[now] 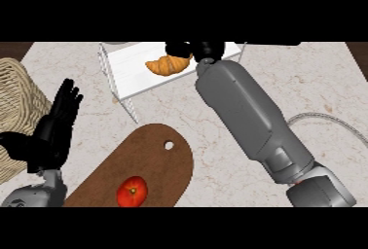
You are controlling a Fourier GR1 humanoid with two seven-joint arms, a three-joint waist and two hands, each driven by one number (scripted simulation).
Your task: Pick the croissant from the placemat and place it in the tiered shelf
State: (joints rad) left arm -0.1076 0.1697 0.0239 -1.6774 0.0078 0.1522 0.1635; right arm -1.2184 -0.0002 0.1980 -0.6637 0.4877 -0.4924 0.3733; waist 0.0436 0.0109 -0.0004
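The golden croissant (167, 65) lies on the white top of the tiered shelf (144, 73) at the back of the counter. My right hand (195, 49) is at the croissant's far right end and touches it; my grey forearm stretches up to it from the lower right. The black hand overlaps the croissant's tip, so the hold itself is hidden. My left hand (56, 127) rests open at the left edge, fingers up, away from the shelf.
A wicker basket (13, 104) stands at the far left behind my left hand. A brown cutting board (155, 160) with a hole lies in the front middle, and a red tomato (132, 190) sits on it. A grey curved rim (327, 119) shows at the right.
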